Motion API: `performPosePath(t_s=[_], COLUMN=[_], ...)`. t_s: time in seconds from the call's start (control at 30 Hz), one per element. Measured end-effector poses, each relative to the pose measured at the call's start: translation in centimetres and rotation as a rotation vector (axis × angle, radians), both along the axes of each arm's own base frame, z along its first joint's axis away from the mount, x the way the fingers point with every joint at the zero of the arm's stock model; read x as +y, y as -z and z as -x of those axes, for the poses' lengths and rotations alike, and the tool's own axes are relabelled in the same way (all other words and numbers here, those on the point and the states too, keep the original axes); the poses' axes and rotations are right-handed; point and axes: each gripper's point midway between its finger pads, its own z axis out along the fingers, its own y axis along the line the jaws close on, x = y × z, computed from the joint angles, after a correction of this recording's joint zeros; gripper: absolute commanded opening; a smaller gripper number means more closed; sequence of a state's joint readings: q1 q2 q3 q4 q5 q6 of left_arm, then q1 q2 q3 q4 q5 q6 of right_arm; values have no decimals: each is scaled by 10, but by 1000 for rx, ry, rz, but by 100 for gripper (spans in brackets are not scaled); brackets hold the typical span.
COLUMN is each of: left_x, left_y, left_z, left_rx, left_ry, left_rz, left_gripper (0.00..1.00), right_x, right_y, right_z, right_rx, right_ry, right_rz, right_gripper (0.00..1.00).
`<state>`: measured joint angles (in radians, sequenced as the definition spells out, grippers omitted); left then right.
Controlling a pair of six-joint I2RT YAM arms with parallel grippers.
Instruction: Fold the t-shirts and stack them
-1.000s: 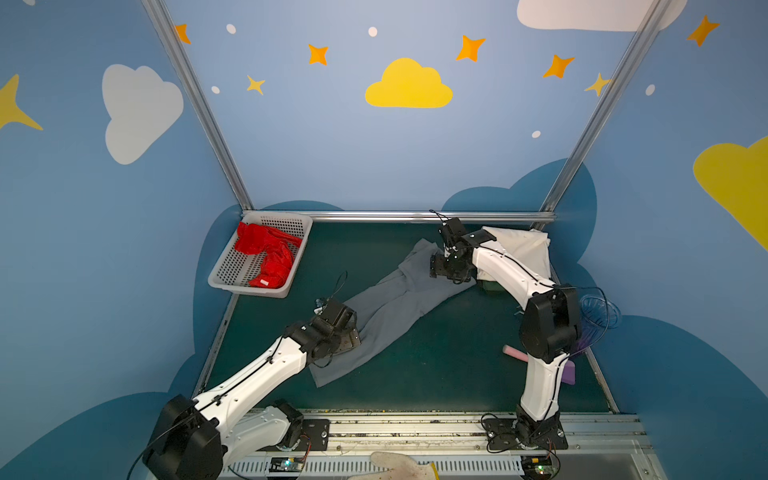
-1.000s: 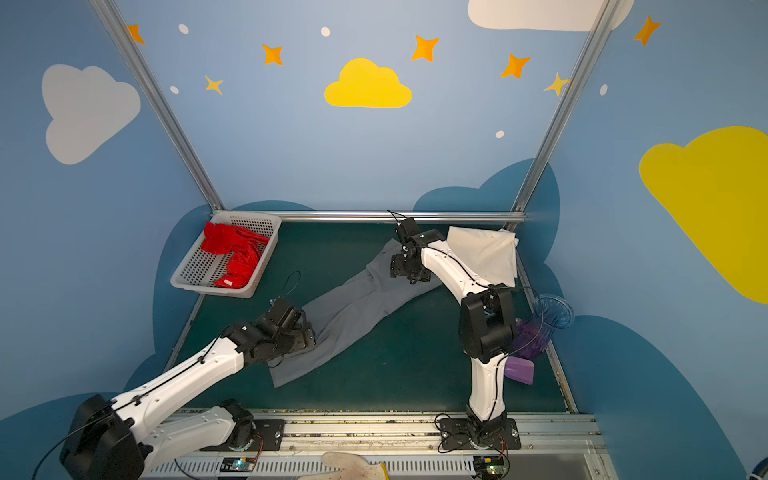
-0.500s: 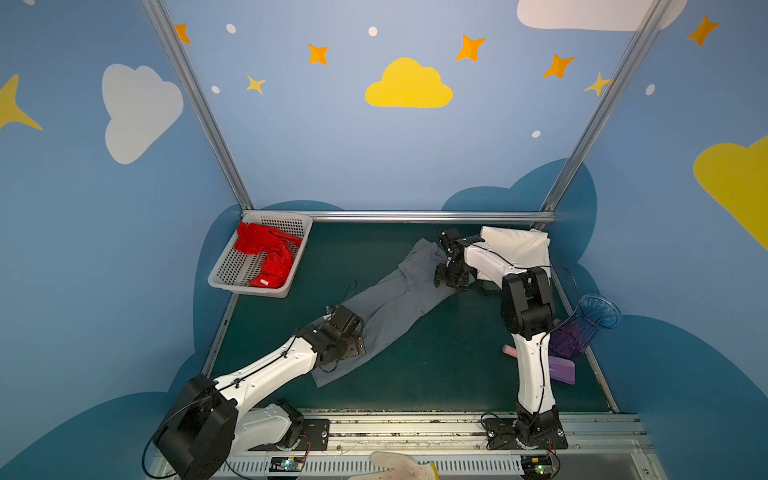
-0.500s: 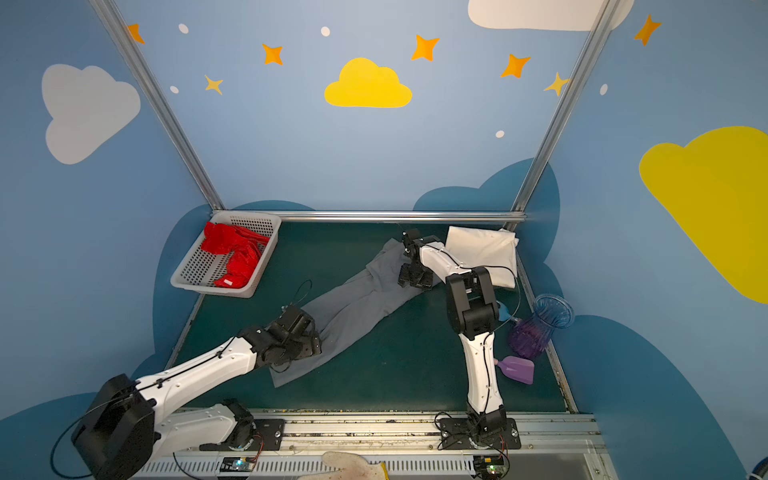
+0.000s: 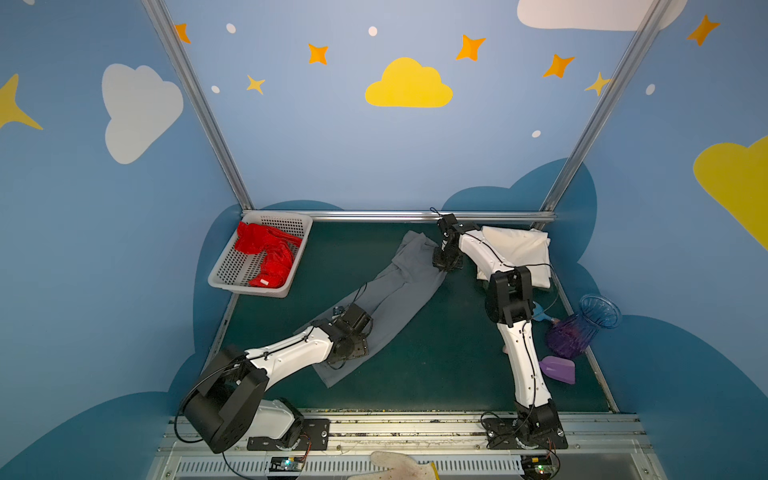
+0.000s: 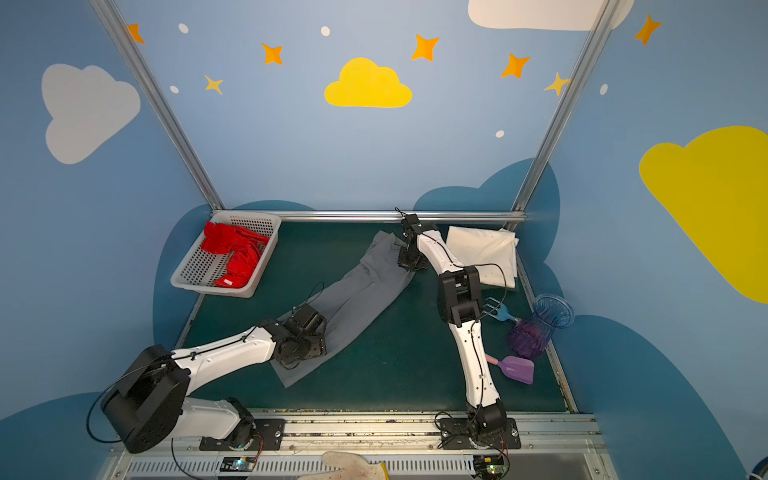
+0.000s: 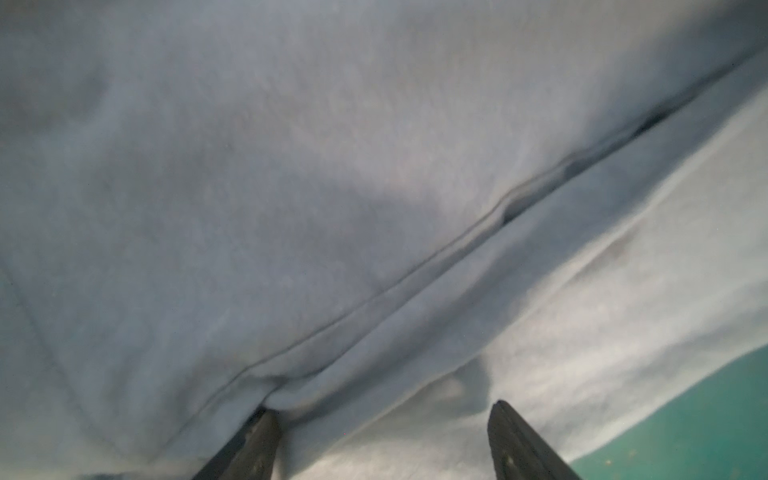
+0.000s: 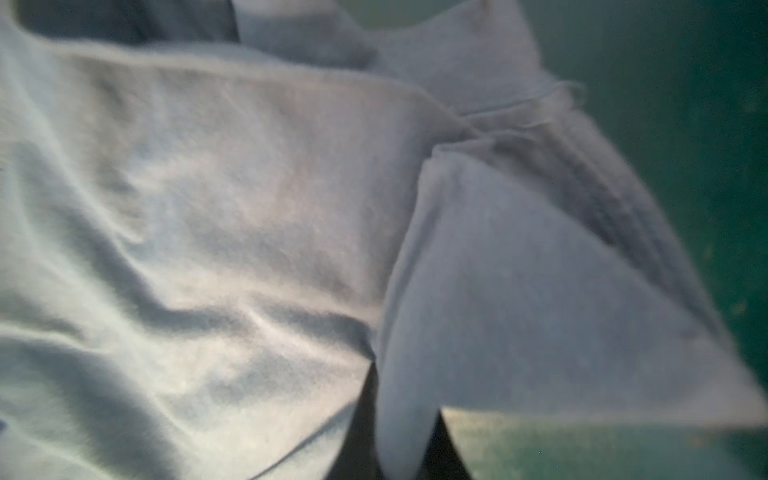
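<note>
Black-fingered left gripper [image 7: 380, 409], nearest, jaws apart, pressed on near end of slate grey soft cloth t-shirt [image 5: 399, 291], folded to long strip, slantwise on green table mat [image 5: 436, 353]. Right gripper [image 8: 401, 424] clenched on its far end. Beyond, folded cream-white t-shirt [image 5: 519, 249] far right; crumpled red t-shirt [image 5: 270, 253] in white perforated basket [image 5: 249, 289] far left.

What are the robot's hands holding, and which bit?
The right hand is pinched shut on a fold at the far end of the grey t-shirt. The left hand is open on its near end, holding nothing.
</note>
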<state>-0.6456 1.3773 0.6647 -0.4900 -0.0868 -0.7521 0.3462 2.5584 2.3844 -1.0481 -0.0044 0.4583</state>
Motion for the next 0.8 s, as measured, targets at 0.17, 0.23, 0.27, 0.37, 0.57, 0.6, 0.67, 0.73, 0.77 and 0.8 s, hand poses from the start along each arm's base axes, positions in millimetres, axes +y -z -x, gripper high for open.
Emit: performPosePath(t_s=[0.17, 0.23, 0.27, 0.37, 0.57, 0.6, 0.67, 0.73, 0.77, 0.8], left_x=[-2, -5, -6, -11, 3, 9, 21, 30, 33, 36], left_y=[-7, -13, -16, -28, -47, -47, -48, -46, -46, -44], left_z=[0, -2, -3, -11, -38, -44, -55, -65, -68, -71], left_rx=[13, 12, 13, 8, -23, -24, -24, -25, -25, -21], left_ry=[11, 18, 21, 17, -60, -81, -118, -151, -164, -181], left_rz=[1, 4, 14, 78, 192, 204, 215, 230, 243, 259], left_gripper=[79, 79, 79, 79, 81, 82, 84, 84, 84, 86], right_x=[0, -3, -4, -14, -21, -16, 0, 24, 37, 51], right_y=[-15, -21, -22, -28, -66, -75, -82, -78, -71, -60], right_z=[-23, -26, -24, -7, 67, 84, 114, 146, 161, 178], right_rx=[-60, -69, -68, -42, -47, -62, -78, -72, -60, -36], right_ry=[0, 0, 3, 18, 53, 52, 41, 8, -8, -25], right_rz=[-58, -67, -71, -73, -108, -128, -171, -212, -226, -241], right_gripper=[70, 79, 80, 83, 83, 83, 83, 82, 81, 80])
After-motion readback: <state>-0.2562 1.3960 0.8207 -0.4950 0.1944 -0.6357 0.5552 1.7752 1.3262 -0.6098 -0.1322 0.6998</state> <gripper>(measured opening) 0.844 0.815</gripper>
